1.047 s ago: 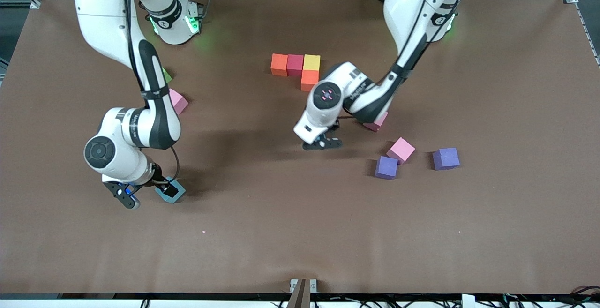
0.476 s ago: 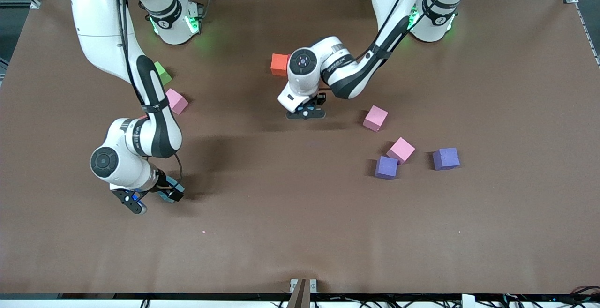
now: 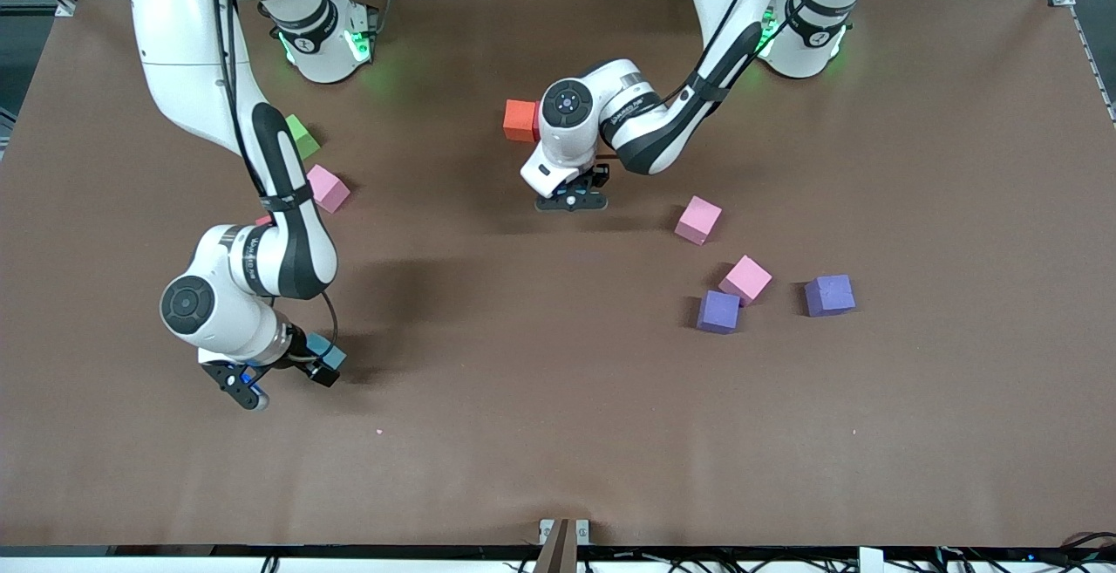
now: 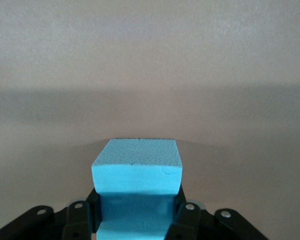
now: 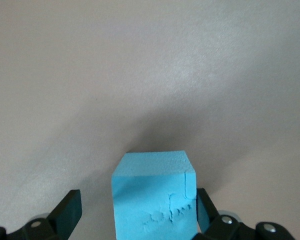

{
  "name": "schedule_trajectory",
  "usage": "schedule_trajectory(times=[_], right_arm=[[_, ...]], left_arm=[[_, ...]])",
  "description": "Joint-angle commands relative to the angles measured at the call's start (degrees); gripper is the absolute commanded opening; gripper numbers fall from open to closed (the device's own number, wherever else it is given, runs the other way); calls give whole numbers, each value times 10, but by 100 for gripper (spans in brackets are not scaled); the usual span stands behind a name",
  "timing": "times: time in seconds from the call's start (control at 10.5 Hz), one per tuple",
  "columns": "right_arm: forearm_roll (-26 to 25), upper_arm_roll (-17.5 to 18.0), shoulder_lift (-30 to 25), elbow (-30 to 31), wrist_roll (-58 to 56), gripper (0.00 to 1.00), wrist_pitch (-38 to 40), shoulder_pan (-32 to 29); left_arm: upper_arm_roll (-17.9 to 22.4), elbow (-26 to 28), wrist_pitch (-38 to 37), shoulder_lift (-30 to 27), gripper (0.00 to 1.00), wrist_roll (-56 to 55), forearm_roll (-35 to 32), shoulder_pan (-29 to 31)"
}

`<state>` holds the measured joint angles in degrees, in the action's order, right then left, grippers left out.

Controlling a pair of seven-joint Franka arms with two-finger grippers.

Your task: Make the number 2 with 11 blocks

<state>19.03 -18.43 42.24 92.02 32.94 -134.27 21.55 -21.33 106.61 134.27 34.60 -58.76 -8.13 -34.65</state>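
Green cube sits beside a pink block.

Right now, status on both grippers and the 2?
Left gripper shut on blue block. Right gripper open at second blue block. Nothing blocking.

The brown table carries an orange cube, a green cube, three pink cubes and two purple cubes

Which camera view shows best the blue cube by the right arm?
The right wrist view: the blue cube sits low in it, between the right end effector fingers. The front view shows only a corner; the left wrist view shows another cube.
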Motion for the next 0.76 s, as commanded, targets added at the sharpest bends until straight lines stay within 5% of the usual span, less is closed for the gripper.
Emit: schedule_trajectory(times=[0.0, 0.38, 0.48, 0.57, 0.67], right_arm=[[5, 9, 13, -11, -12, 100, 5, -17], [7, 10, 30, -7, -11, 100, 1, -17], [7, 10, 29, -7, -11, 80, 1, -18], [7, 10, 28, -10, -11, 47, 4, -18], [7, 10, 25, -10, -11, 35, 6, -17]], left_arm=[[-2, 30, 25, -17, 33, -18, -21, -7], [-9, 51, 28, -27, 34, -28, -59, -5], [-10, 52, 28, -27, 34, -29, -59, -4], [-11, 52, 28, -27, 34, -32, -59, -4], [-13, 54, 28, -27, 35, -32, -59, -3]])
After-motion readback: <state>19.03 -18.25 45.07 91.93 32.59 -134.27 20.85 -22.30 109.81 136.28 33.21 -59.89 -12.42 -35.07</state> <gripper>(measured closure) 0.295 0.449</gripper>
